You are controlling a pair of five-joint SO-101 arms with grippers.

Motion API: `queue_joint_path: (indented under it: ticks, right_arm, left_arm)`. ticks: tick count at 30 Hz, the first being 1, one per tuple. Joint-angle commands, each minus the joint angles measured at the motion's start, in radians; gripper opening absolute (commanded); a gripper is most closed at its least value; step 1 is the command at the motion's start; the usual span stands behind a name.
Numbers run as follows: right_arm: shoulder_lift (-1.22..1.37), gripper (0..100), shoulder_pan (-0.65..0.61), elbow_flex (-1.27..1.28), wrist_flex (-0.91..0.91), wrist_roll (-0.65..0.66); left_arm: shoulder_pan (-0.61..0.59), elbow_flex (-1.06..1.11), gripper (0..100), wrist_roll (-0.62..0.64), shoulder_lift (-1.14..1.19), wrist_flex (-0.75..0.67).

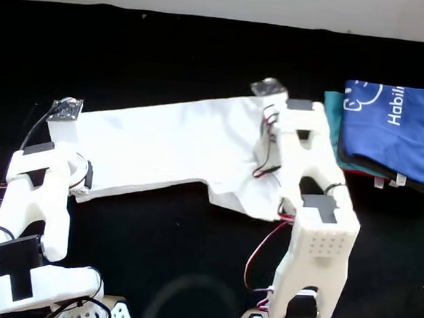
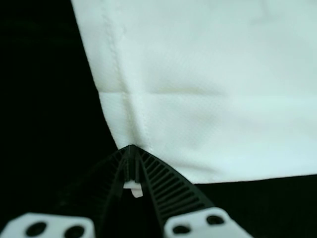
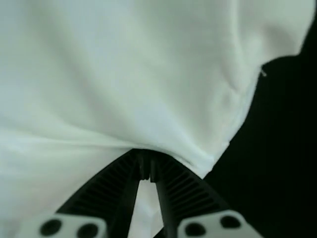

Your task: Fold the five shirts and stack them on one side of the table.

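Clerk: Start at the left of the table. What do you record?

Inspector: Left gripper (image 2: 131,152), jaws closed to a point on the corner of the white shirt (image 1: 169,149), right at the stitched hem. A small tab of cloth shows between the jaws.

Clerk: And the shirt itself?

Inspector: It lies flat on the black table (image 1: 169,47), spread as a long band between the two arms, and slopes up toward the right in the high view. A faint crease crosses it near the held corner. Its lower edge steps down toward the right end.

Clerk: The right side?

Inspector: Right gripper (image 3: 147,167), jaws narrowed tight on a raised fold of the same shirt, near its right edge. The cloth bunches over the jaw tips, with dark table just beside.

Clerk: Anything held elsewhere?

Inspector: At the far right, well apart from the white shirt's held fold, is a stack (image 1: 375,174) of folded garments. A blue shirt (image 1: 410,136) with white print lies on top, a teal shirt (image 1: 333,113) shows beneath at the stack's left edge, and a dark layer sits under that. I cannot tell how many are in it.
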Motion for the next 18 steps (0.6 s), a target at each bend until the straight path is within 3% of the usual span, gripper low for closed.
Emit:
queue_joint_path:
  ticks: [1,7,14,18]
  right_arm:
    - [0.01,1.5,0.042,-0.14,0.054,0.084]
    - [0.027,1.5,0.018,-0.298,0.168,0.091]
    - [0.025,1.1,-0.093,-0.516,0.499,0.091]
    - [0.018,0.5,-0.125,-0.588,0.418,0.089]
  left_arm:
    - [0.005,0.002,1,-0.006,-0.001,-0.008]
    - [0.005,0.002,1,-0.006,-0.001,-0.008]
    - [0.005,0.002,1,-0.006,-0.001,-0.008]
    - [0.005,0.002,1,-0.006,-0.001,-0.008]
